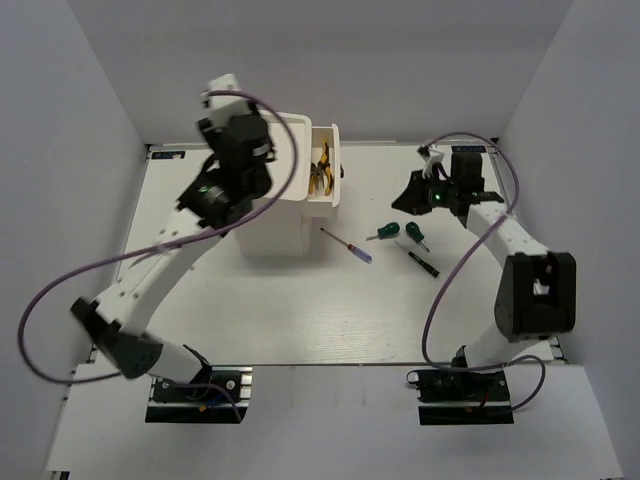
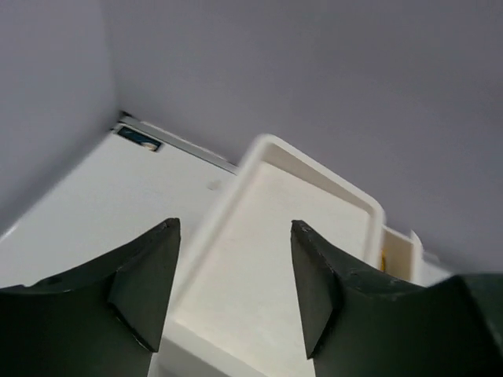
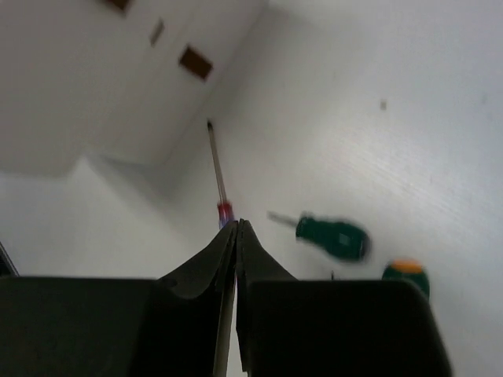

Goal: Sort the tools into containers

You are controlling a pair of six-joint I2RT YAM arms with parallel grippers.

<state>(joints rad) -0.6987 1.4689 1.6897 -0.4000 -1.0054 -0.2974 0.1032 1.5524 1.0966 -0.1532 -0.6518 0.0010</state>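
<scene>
The white box [image 1: 272, 232] stands at the back left, with a drawer [image 1: 334, 150] pulled out on its right side. Yellow-handled pliers [image 1: 321, 173] lie in that drawer. My left gripper [image 1: 238, 135] hangs open and empty over the box's recessed top [image 2: 275, 251]; a bit of yellow [image 2: 383, 260] shows in the drawer. On the table lie a blue-purple screwdriver [image 1: 349, 246], two green ones [image 1: 383, 233] [image 1: 416, 236] and a dark one [image 1: 423, 264]. My right gripper [image 1: 409, 194] is shut and empty above them [image 3: 236, 222]. The right wrist view shows the thin screwdriver [image 3: 216, 169] and green handles [image 3: 334, 238] [image 3: 406, 276].
Grey walls close in the table on the left, back and right. Dark knobs [image 3: 195, 61] show on the box's side. Purple cables [image 1: 440, 300] loop off both arms [image 1: 60, 290].
</scene>
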